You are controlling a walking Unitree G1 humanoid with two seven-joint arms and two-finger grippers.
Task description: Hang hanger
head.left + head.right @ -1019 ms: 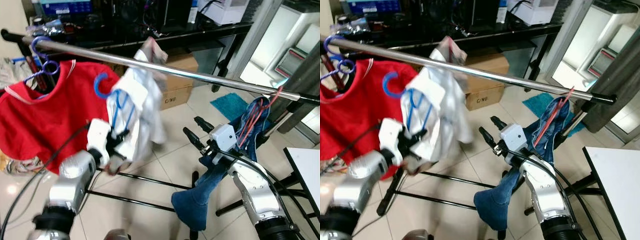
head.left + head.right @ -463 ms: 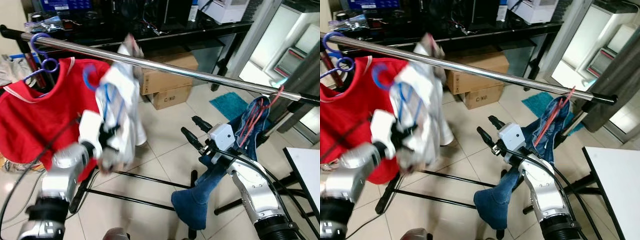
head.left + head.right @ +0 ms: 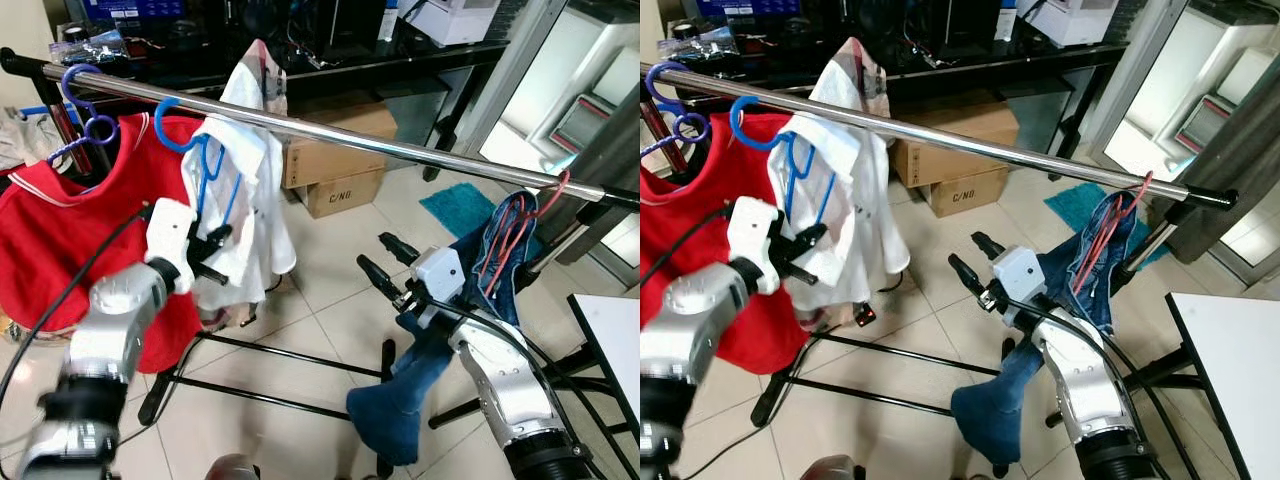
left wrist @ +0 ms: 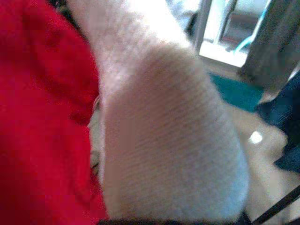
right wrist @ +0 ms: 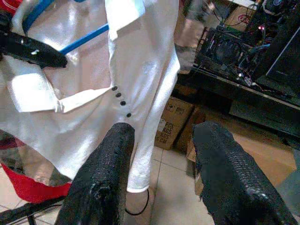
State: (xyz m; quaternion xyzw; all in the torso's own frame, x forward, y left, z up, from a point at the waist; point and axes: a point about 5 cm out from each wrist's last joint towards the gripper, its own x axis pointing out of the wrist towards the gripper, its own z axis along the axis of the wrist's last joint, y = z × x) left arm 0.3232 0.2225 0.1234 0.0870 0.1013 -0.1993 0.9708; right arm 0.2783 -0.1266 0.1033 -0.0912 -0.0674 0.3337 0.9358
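Across the upper part of the head views, a silver clothes rail runs from 10 o'clock down toward 3 o'clock. At its far left end a purple hanger carries a red garment. Just beside it, toward the centre, the blue hanger has its hook at the rail but not yet over it, and a white shirt hangs from it, with part of the cloth behind the rail. The left tool sits at 9 o'clock, its black fingers pressed into the shirt below the blue hanger; whether they pinch the cloth or merely lie against it cannot be told, as the left wrist view gives a blurred close-up of white fabric against red. At 5 o'clock the right tool is raised over the tiled floor, well apart from the shirt, its two fingers spread wide and gripping nothing; the right wrist view looks between them at the shirt's button row and the blue hanger bar. Behind the right arm, blue jeans hang from a red hanger near the right end of the rail. Cardboard boxes stand on the floor beyond the rail, under a dark shelf.
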